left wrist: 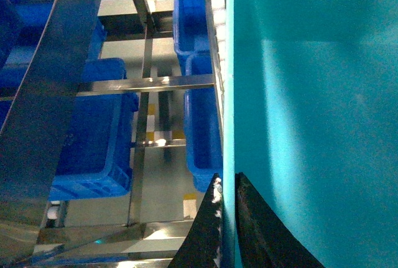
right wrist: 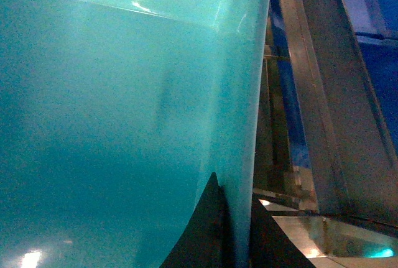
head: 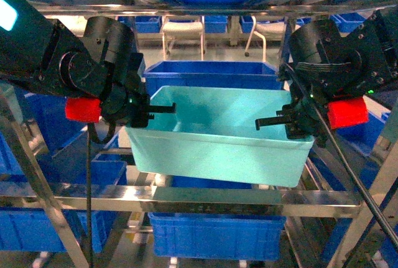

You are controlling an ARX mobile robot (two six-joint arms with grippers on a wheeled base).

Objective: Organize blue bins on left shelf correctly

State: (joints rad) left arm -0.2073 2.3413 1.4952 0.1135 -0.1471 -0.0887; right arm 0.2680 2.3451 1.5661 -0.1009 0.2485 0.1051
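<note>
The light turquoise plastic tub (head: 217, 137) hung over the front rail of the shiny steel rack (head: 205, 198), before a dark blue ribbed bin (head: 211, 75). The left gripper (head: 149, 111) and the right gripper (head: 283, 120) each pinched one end wall. The carrying step seemed in hand; next, both grippers probably must open and let go of the tub.

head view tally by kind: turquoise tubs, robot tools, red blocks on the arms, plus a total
turquoise tub: 1
tools (left tool, right tool), each clamped on a tub wall: 2
red blocks (left red block, right red block): 2
total: 5
</note>
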